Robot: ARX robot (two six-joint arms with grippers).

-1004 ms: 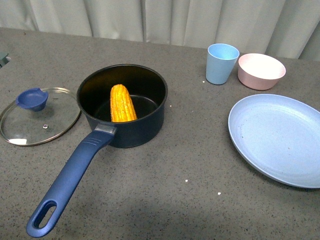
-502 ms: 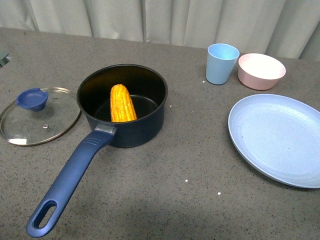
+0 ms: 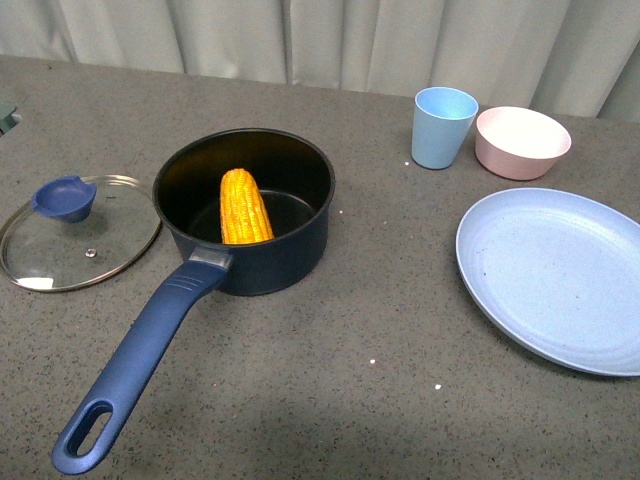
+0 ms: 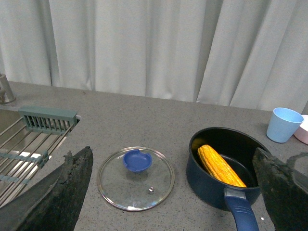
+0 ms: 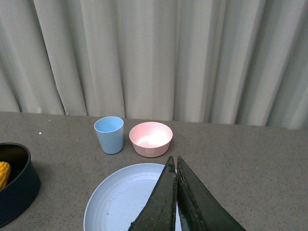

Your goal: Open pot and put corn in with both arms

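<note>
The dark navy pot [image 3: 250, 215] stands open on the grey table, its long blue handle [image 3: 135, 365] pointing toward me. The yellow corn [image 3: 245, 207] lies inside it. The glass lid [image 3: 80, 232] with its blue knob lies flat to the pot's left. Neither arm shows in the front view. In the left wrist view my left gripper [image 4: 173, 187] is open and empty, its jaws wide apart, well above and back from the lid [image 4: 136, 178], pot [image 4: 226, 168] and corn [image 4: 220, 166]. In the right wrist view my right gripper [image 5: 174, 166] is shut and empty above the blue plate [image 5: 120, 202].
A light blue cup [image 3: 443, 127] and a pale pink bowl [image 3: 522, 142] stand at the back right. A large light blue plate [image 3: 555, 275] lies at the right. A sink with a rack [image 4: 29, 139] is at the far left. Curtains hang behind the table.
</note>
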